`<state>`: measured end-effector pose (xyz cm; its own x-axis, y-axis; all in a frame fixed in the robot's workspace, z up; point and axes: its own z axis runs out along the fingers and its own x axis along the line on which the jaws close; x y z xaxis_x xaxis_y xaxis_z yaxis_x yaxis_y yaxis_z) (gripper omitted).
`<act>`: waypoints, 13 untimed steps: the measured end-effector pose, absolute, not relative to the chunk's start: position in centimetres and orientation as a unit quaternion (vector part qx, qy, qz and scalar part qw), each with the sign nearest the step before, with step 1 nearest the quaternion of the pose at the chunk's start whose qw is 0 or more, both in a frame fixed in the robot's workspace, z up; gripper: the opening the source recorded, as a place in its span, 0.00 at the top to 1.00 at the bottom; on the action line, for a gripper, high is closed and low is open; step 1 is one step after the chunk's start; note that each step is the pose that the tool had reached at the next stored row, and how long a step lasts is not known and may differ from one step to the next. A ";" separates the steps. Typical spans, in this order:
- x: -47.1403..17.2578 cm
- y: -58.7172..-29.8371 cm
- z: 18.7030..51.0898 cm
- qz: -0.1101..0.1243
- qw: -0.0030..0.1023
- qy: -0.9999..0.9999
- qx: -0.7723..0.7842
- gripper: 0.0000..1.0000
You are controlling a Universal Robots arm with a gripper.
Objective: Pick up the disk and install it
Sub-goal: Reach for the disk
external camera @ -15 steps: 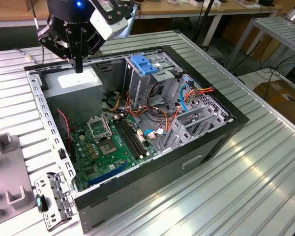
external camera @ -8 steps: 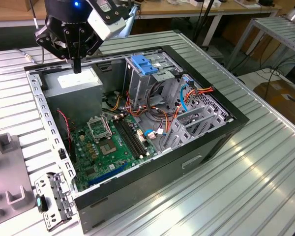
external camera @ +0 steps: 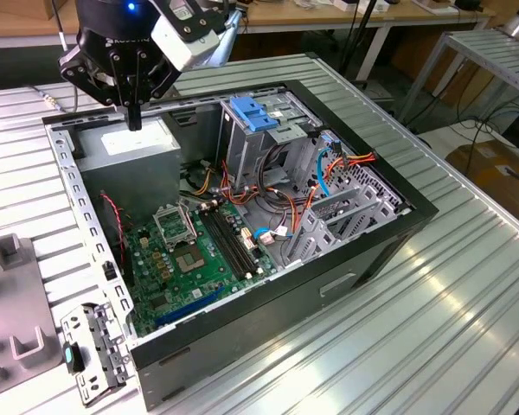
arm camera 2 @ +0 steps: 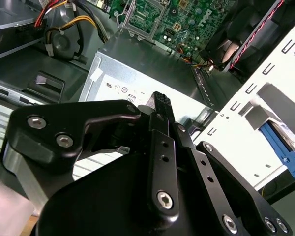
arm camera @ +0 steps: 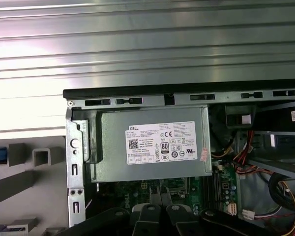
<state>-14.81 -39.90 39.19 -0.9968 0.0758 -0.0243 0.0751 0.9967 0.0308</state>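
Exterior view: pincer closed, empty, hovering above power-supply box inside open case. First wrist view: box's white sticker. Second wrist view: blue rail past case wall, probably disk.

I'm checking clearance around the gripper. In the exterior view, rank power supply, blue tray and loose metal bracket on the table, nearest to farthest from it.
1. Power supply, just below the gripper.
2. Blue tray, to the exterior view's right.
3. Metal bracket, on the table.

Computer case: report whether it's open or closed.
Open: the computer case has its side uncovered; motherboard and power supply lie exposed.
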 end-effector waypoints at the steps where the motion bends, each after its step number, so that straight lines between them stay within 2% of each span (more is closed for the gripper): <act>1: -14.8 -39.9 39.2 0.015 0.013 0.999 0.038 0.89; 13: -17.2 -39.9 39.2 0.015 0.013 0.999 0.038 0.89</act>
